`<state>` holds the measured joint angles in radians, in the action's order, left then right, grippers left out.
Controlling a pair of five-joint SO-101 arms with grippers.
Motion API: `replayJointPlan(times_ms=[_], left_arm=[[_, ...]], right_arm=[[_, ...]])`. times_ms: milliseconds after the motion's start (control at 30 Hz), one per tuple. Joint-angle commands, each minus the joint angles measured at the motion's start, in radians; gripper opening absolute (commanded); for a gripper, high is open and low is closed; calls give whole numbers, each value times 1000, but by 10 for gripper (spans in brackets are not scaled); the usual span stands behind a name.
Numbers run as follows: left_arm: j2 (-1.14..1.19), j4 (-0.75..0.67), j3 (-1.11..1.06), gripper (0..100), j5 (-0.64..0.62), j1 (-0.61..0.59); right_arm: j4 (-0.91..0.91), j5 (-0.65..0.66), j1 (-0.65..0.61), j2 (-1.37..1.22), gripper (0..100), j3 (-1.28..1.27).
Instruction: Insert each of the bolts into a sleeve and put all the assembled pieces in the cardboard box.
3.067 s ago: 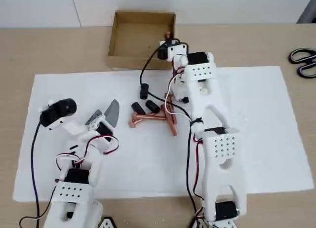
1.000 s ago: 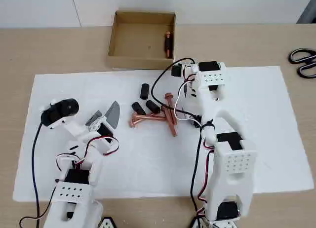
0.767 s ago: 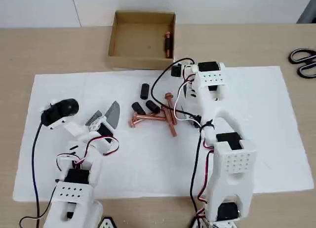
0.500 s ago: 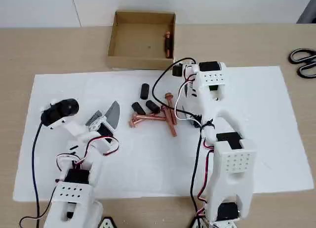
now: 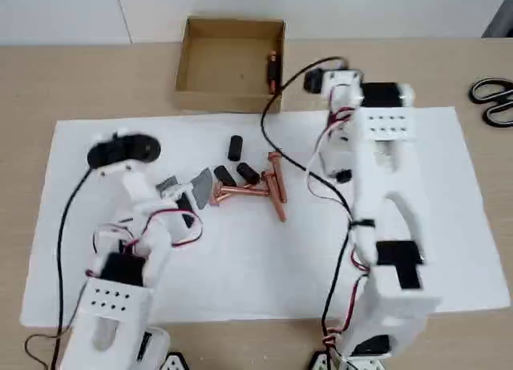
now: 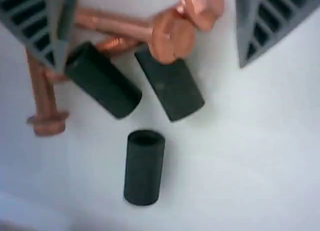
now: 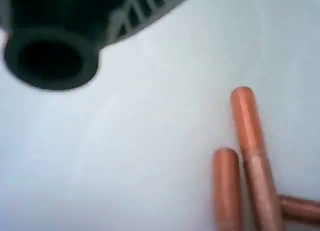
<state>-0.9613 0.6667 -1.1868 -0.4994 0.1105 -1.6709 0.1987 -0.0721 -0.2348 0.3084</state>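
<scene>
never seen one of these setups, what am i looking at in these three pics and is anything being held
Two small white robot arms sit side by side at a table. The wide picture looks down on both from above. The other two come from cameras on the arms' wrists, close to the surface. On the white sheet lie three black sleeves and a heap of copper bolts. One assembled piece lies in the cardboard box, and scissors lie at the table's edge. The left arm's tool is open beside the heap, holding nothing. The right wrist picture shows bolt ends and a dark ring up close. I cannot tell whether that is a held sleeve.
</scene>
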Motion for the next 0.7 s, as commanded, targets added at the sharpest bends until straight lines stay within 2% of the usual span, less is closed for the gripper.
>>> replayJointPlan(times_ms=[0, 100, 367, 533, 667], left_arm=[[87, 127, 193, 216, 68, 5], [216, 209, 317, 216, 87, 5], [752, 571, 809, 216, 155, 8], [1007, 624, 1135, 215, 153, 5], [1122, 709, 1303, 215, 160, 75]], right_arm=[[-12, 11, 38, 108, 4, 5], [-12, 11, 62, 137, 4, 3], [-10, 12, 111, 225, 4, -89], [-8, 14, 113, 248, 4, -110], [-7, 14, 113, 249, 4, -110]])
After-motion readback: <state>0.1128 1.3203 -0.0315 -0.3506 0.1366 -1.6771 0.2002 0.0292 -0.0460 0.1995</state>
